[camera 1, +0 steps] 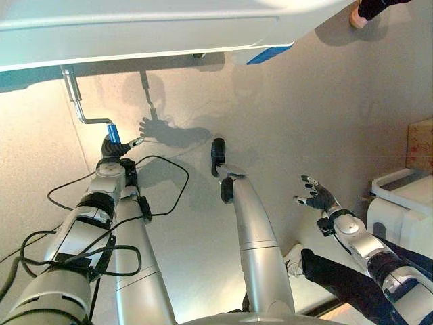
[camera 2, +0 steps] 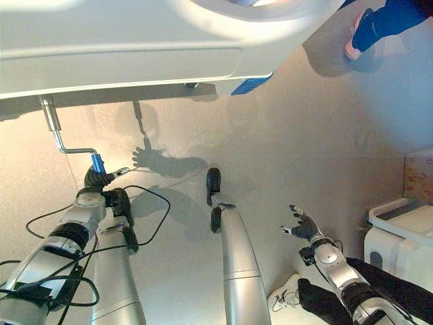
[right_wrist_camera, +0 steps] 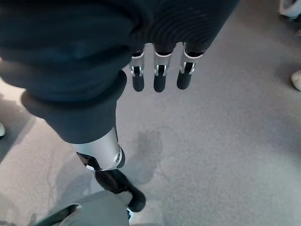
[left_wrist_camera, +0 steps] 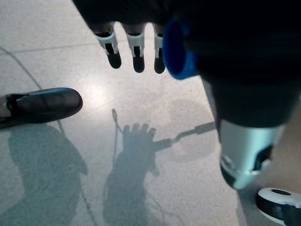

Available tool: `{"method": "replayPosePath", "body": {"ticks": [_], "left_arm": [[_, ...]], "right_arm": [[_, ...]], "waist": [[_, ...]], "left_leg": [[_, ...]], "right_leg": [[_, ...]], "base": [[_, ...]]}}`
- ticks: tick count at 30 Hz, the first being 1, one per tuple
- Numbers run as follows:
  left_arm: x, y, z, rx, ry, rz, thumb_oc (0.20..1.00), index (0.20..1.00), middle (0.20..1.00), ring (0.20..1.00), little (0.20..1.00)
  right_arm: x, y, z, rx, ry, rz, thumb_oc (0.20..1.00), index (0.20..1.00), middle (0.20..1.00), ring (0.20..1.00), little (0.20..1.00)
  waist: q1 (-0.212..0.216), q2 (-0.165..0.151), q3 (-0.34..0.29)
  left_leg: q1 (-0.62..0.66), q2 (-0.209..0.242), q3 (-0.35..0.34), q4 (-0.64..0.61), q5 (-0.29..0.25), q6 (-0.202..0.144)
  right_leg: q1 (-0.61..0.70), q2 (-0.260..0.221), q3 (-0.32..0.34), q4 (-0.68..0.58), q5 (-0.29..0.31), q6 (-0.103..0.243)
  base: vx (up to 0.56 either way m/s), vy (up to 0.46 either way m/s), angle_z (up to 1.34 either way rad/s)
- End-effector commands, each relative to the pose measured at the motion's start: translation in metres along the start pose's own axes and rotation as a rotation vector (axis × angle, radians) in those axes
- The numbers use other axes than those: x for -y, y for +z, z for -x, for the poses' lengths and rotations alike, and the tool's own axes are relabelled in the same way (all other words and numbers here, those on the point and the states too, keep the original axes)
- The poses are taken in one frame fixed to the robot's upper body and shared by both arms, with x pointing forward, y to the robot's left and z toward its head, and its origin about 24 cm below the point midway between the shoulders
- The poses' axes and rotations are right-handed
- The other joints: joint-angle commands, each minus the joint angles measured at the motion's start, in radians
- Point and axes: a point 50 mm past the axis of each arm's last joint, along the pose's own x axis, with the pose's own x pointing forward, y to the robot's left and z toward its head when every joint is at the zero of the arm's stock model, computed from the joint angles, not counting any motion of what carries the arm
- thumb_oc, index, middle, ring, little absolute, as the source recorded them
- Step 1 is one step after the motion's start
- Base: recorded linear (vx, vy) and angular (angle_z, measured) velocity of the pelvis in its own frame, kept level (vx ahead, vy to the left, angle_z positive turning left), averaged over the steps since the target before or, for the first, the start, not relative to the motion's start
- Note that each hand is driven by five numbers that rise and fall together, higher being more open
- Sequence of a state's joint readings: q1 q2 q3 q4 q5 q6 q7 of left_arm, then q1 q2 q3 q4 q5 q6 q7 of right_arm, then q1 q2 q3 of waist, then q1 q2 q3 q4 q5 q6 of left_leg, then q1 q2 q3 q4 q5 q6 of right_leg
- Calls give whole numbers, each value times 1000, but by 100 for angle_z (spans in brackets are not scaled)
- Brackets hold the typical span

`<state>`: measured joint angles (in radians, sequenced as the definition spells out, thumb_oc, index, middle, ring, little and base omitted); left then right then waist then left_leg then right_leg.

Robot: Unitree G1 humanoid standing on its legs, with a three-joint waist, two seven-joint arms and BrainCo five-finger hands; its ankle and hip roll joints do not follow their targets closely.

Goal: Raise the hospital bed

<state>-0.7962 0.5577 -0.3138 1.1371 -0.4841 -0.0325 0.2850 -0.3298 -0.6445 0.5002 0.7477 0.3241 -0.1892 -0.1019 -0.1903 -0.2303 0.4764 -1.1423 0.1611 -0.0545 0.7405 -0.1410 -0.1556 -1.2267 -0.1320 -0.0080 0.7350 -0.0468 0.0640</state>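
Nearest to us, on the right, we note the right hand (camera 1: 318,198) held in the air above the floor (camera 1: 284,135), its fingers (right_wrist_camera: 157,77) straight and spread, grasping nothing. Just beyond it, at the right edge, stands a white box-like unit (camera 1: 404,213) with a cardboard box (camera 1: 421,145) behind it. On the left, further out, we find the left hand (camera 1: 114,146) open at the blue grip (camera 1: 114,133) of the crank handle (camera 1: 81,107); in the left wrist view the fingers (left_wrist_camera: 137,52) extend beside the blue end of the grip (left_wrist_camera: 175,49), which sits inside the hand. The crank is a bent metal rod that rises from the grip to the underside of the hospital bed (camera 1: 149,30). The bed, white with a blue tag (camera 1: 269,54) at its near edge, spans the far side of the scene, its foot end overhanging the crank. At the far right corner, past the bed, we record a person's foot (camera 2: 353,42) and dark trouser leg (camera 2: 389,19) on the floor.
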Motion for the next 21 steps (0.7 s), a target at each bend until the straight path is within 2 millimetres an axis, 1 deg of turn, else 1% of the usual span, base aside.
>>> {"method": "replayPosePath", "body": {"ticks": [1,4,8,9,10,13,14,15,16,17,18,19,21], "left_arm": [[23,-65,20,-169,-77,-70,1000,1000,1000,1000,1000],[26,-95,32,-252,-116,-120,1000,1000,1000,1000,1000],[26,-96,32,-252,-116,-120,1000,1000,1000,1000,1000],[38,-154,66,-420,-252,-207,1000,1000,1000,1000,1000],[39,-170,78,-469,-289,-232,1000,1000,1000,1000,1000],[39,-171,78,-469,-289,-232,1000,1000,1000,1000,1000],[42,-196,98,-552,-351,-245,1000,1000,1000,1000,1000],[42,-196,98,-552,-351,-245,1000,1000,1000,1000,1000],[37,-209,109,-593,-353,-242,1000,1000,1000,1000,1000],[36,-217,116,-618,-365,-247,1000,1000,1000,1000,1000],[29,-230,127,-668,-357,-245,1000,1000,1000,1000,1000],[29,-230,127,-668,-357,-245,1000,1000,1000,1000,1000],[23,-244,139,-715,-374,-279,1000,1000,1000,1000,1000]], "right_arm": [[19,-33,20,-115,-39,68,1000,1000,1000,1000,1000],[18,-33,18,-120,-40,69,1000,1000,1000,1000,1000],[18,-33,18,-120,-39,69,1000,1000,1000,1000,1000],[5,-49,21,-194,-16,72,1000,1000,1000,1000,1000],[2,-55,22,-222,-13,81,1000,1000,1000,1000,1000],[2,-55,22,-222,-13,81,1000,1000,1000,1000,1000],[-5,-72,27,-306,-5,85,1000,1000,1000,1000,1000],[-5,-72,27,-306,-5,85,1000,1000,1000,1000,1000],[-6,-80,31,-340,-7,70,1000,1000,1000,1000,1000],[-6,-85,33,-363,-9,64,1000,1000,1000,1000,1000],[-12,-93,39,-395,10,49,1000,1000,1000,1000,1000],[-12,-93,39,-395,10,49,1000,1000,1000,1000,1000],[-16,-103,47,-435,26,42,1000,1000,1000,1000,1000]], "waist": [[0,22,-42],[12,32,-44],[12,31,-43],[38,78,-70],[48,103,-84],[48,103,-82],[62,149,-110],[62,149,-110],[68,173,-136],[72,181,-143],[74,191,-164],[75,191,-163],[74,200,-185]], "left_leg": [[-26,-30,6,-49,86,75],[24,-32,10,-131,115,72],[26,-32,10,-133,116,72],[189,-50,26,-307,173,69],[265,-59,28,-364,182,70],[269,-59,29,-366,183,70],[404,-73,33,-446,191,69],[405,-73,33,-446,191,69],[501,-73,38,-494,188,71],[546,-73,40,-512,188,71],[621,-74,43,-559,219,71],[623,-74,43,-560,219,71],[704,-71,48,-590,218,68]], "right_leg": [[19,10,-37,-61,23,-4],[63,5,-41,-104,33,-2],[65,5,-41,-106,33,-2],[195,-2,-51,-191,41,5],[252,-4,-55,-220,40,9],[255,-4,-55,-221,41,9],[381,-8,-59,-283,41,12],[381,-8,-59,-283,41,12],[461,-10,-62,-318,41,16],[505,-13,-69,-340,44,18],[582,-16,-82,-391,74,15],[583,-16,-82,-392,74,15],[664,-14,-95,-425,74,19]], "base": [[-30,11,3],[-19,3,9],[-3,0,6],[-27,85,3],[-28,85,12],[11,54,6],[37,106,0],[84,166,-6],[90,77,-14],[98,102,-20],[50,42,-9],[60,32,-4],[141,23,6]]}}
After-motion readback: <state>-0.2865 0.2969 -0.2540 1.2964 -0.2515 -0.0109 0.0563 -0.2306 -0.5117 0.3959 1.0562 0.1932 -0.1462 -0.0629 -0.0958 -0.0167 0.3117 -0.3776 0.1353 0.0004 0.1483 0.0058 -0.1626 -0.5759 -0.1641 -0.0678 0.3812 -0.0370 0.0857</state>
